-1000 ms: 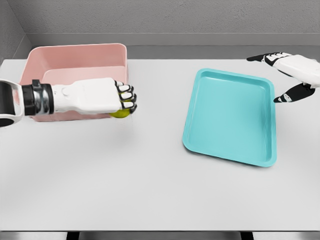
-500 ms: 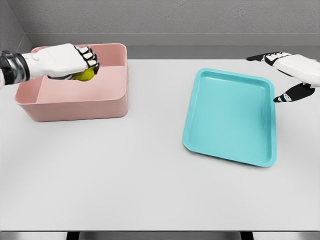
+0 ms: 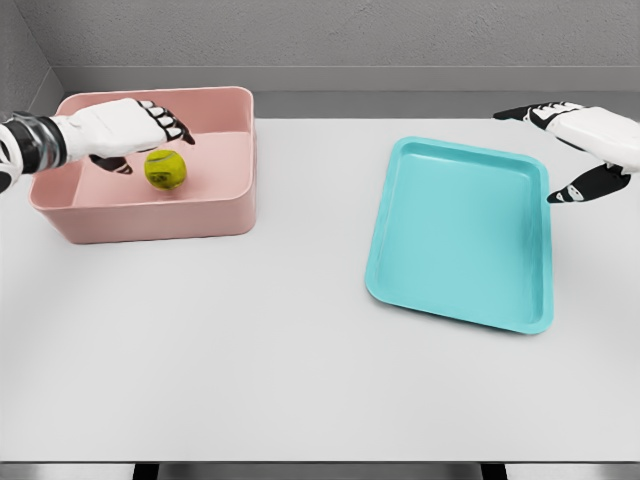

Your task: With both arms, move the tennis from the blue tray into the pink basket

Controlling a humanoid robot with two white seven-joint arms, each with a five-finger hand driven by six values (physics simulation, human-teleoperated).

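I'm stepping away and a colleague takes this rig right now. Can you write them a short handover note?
Left hand: open, holding nothing, over the pink basket.
Right hand: open, empty, beside the far right corner of the blue tray.
Tennis ball: inside the basket, just below the left hand's fingers, no longer gripped.
Done: ball is out of the tray and in the basket.
Left: probably only pulling the left arm clear.
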